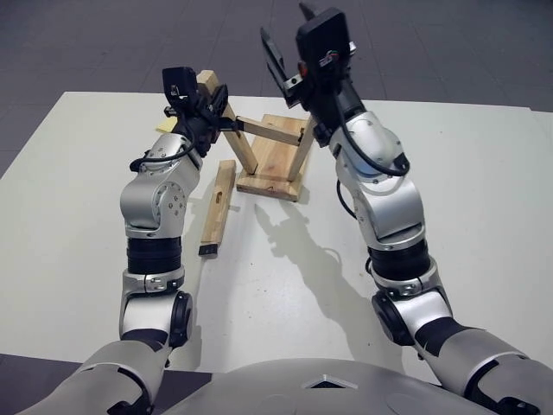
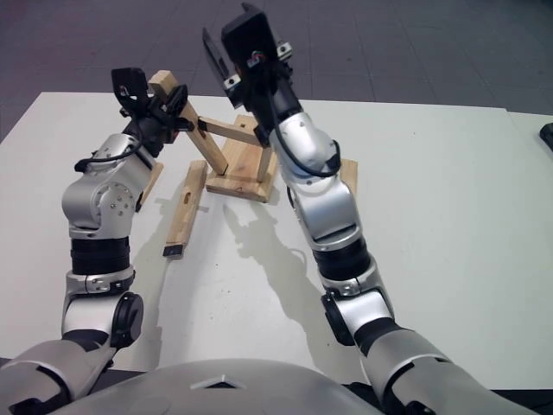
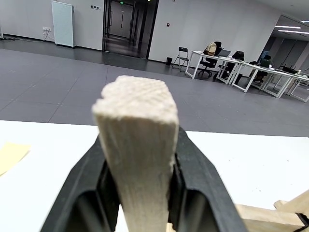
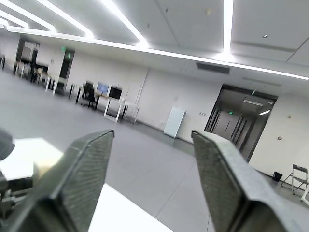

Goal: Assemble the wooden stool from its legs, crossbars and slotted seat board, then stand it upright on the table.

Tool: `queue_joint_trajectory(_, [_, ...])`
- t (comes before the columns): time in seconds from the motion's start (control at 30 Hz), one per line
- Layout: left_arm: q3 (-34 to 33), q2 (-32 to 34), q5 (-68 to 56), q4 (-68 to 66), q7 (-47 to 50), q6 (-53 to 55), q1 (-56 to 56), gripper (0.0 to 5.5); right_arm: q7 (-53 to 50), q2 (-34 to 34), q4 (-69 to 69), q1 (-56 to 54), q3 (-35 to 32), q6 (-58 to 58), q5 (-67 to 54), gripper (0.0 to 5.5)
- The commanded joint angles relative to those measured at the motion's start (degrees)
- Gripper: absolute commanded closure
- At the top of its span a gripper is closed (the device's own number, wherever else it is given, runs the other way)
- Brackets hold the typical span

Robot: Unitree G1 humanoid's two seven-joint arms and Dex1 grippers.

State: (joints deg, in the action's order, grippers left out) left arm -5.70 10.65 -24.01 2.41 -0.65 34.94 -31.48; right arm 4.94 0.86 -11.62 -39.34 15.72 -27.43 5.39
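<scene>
A partly built wooden stool stands upside down at the far middle of the white table [image 1: 467, 173]. Its seat board [image 1: 275, 169] lies flat, and two legs rise from it, joined by a crossbar [image 1: 270, 129]. My left gripper [image 1: 212, 98] is shut on the upper end of the left leg [image 1: 243, 147], which leans; its cut end [image 3: 137, 140] sits between the black fingers [image 3: 82, 193]. A loose slotted wooden piece [image 1: 218, 206] lies on the table beside the left forearm. My right gripper [image 1: 289, 36] is raised above the stool's right leg [image 1: 301, 154], open and holding nothing, its padded fingers [image 4: 84, 179] wide apart.
More wooden pieces lie partly hidden behind the arms, one by the right arm [image 2: 348, 173] and one by the left [image 2: 152, 185]. The table's far edge runs just behind the stool, with dark floor beyond. A dark object [image 2: 547, 134] sits at the right edge.
</scene>
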Motion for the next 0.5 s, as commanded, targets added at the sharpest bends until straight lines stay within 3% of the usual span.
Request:
queue_joint_trajectory(0.03, [3.0,-2.9,2.2,-5.8,2.1,8.4,8.3,4.46,-1.6,-2.3,6.7,-1.6,4.6,-2.0,4.5,3.21])
queue_joint_trajectory(0.23, [3.9,-3.1,2.8,-4.6,1.7,9.1,8.8,4.46,-2.0,-4.3,20.1,-5.0,10.5,-10.6,11.7,4.24])
queue_joint_trajectory(0.5, [3.5,-2.8,2.8,-5.1,1.0,8.9,6.8,4.46,8.6,-6.0,28.4,-4.1,7.8,-23.0,5.7,5.50])
